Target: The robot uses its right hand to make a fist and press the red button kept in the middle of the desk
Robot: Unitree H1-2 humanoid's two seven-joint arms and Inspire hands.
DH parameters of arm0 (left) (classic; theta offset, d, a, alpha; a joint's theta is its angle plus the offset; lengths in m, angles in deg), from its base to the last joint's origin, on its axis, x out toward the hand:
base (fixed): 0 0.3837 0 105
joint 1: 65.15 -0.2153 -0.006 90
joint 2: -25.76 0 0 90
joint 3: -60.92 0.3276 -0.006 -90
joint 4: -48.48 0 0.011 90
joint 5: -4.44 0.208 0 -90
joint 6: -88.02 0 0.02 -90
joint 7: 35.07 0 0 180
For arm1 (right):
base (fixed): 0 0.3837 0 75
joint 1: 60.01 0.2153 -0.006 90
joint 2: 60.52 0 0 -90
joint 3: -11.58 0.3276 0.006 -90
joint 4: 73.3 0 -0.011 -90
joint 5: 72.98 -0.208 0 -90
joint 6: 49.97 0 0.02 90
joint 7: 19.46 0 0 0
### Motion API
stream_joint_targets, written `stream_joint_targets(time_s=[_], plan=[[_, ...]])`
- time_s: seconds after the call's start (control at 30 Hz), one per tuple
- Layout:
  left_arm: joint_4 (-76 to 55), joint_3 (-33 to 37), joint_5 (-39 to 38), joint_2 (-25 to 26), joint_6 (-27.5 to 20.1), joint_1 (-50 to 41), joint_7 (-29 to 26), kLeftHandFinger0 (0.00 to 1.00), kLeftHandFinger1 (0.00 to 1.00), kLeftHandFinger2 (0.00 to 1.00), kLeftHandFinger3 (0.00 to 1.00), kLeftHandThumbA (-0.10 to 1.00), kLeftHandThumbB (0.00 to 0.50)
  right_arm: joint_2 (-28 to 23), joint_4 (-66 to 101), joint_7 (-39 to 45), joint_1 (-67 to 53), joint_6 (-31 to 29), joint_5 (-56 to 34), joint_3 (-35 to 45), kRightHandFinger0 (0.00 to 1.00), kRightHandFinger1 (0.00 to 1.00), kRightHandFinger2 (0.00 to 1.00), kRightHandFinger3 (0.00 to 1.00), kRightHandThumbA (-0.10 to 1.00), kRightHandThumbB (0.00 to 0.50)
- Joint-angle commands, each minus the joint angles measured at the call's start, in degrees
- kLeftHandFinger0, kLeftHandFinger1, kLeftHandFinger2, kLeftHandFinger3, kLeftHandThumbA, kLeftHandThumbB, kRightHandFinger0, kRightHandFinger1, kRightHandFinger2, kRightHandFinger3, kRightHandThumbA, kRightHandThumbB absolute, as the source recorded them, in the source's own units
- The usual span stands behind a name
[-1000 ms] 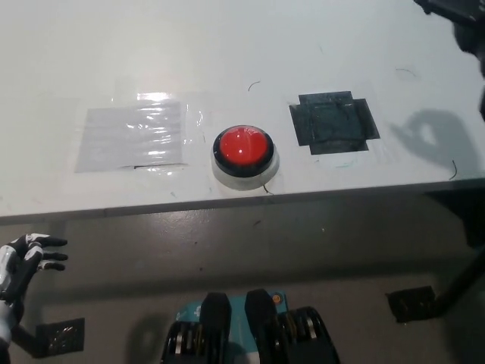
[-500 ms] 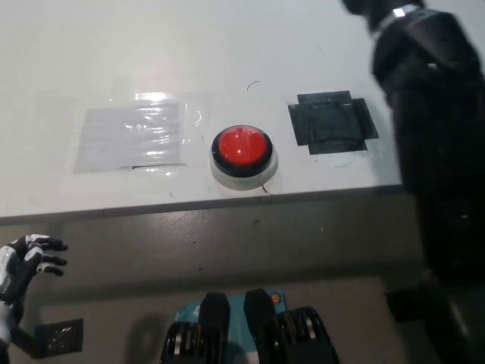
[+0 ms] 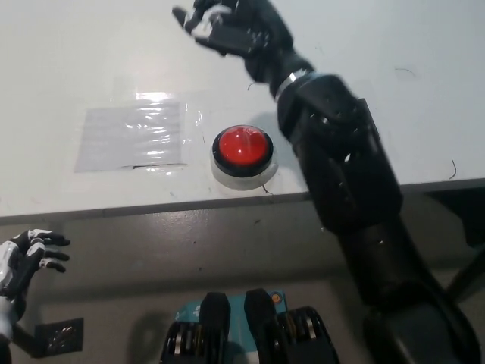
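The button sits near the desk edge. Beyond it the right hand hangs, fingers partly curled — no fist; pressing so risks a glancing miss. Left hand rests below, fingers apart.

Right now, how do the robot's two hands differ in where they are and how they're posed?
The black right hand is raised over the far side of the white desk, beyond the red button; the white left hand rests low at the picture's lower left, off the desk. The right hand's fingers reach toward picture left; the left hand's point right. Both are partly curled, and neither touches the button.
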State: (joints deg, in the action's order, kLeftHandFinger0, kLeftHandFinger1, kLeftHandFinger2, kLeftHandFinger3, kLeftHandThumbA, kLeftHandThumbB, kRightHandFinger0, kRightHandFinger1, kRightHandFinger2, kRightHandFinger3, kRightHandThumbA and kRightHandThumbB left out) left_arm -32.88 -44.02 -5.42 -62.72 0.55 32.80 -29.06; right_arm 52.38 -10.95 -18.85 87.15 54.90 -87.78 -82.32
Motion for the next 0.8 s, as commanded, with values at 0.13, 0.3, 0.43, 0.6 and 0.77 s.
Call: stream_joint_targets(time_s=[0.13, 0.3, 0.43, 0.6, 0.77], plan=[[-0.8, 0.3, 0.5, 1.4, -1.4, 1.8, -0.1, 0.46, 0.46, 0.52, 0.48, 0.60, 0.045, 0.7, -5.8, 2.5, -1.9, -9.1, 2.8, 0.0, 0.00, 0.00, 0.24, 0.26, 0.60, 0.063], [-1.1, 0.4, 0.6, 1.5, -1.1, 1.8, -0.1, 0.41, 0.42, 0.48, 0.46, 0.58, 0.031, 0.3, -8.1, 3.4, -5.0, -10.7, 2.7, 0.8, 0.00, 0.00, 0.20, 0.23, 0.57, 0.086], [-0.4, 0.9, 1.4, 2.2, -0.9, 3.0, -0.2, 0.38, 0.40, 0.46, 0.45, 0.62, 0.056, 0.3, -9.0, 3.9, -6.1, -11.0, 2.0, 1.6, 0.00, 0.00, 0.21, 0.26, 0.56, 0.078], [-0.5, 0.4, 0.1, 2.1, -0.6, 3.2, 0.3, 0.39, 0.41, 0.47, 0.45, 0.59, 0.055, 0.3, -9.8, 5.5, -9.1, -12.4, 2.5, 1.2, 0.00, 0.00, 0.25, 0.30, 0.57, 0.067], [0.3, 0.4, 0.0, 2.6, -1.9, 4.1, 1.0, 0.39, 0.41, 0.47, 0.46, 0.59, 0.046, 0.9, -10.1, 4.7, -11.3, -10.9, 2.9, 1.3, 0.00, 0.00, 0.27, 0.32, 0.57, 0.039]])
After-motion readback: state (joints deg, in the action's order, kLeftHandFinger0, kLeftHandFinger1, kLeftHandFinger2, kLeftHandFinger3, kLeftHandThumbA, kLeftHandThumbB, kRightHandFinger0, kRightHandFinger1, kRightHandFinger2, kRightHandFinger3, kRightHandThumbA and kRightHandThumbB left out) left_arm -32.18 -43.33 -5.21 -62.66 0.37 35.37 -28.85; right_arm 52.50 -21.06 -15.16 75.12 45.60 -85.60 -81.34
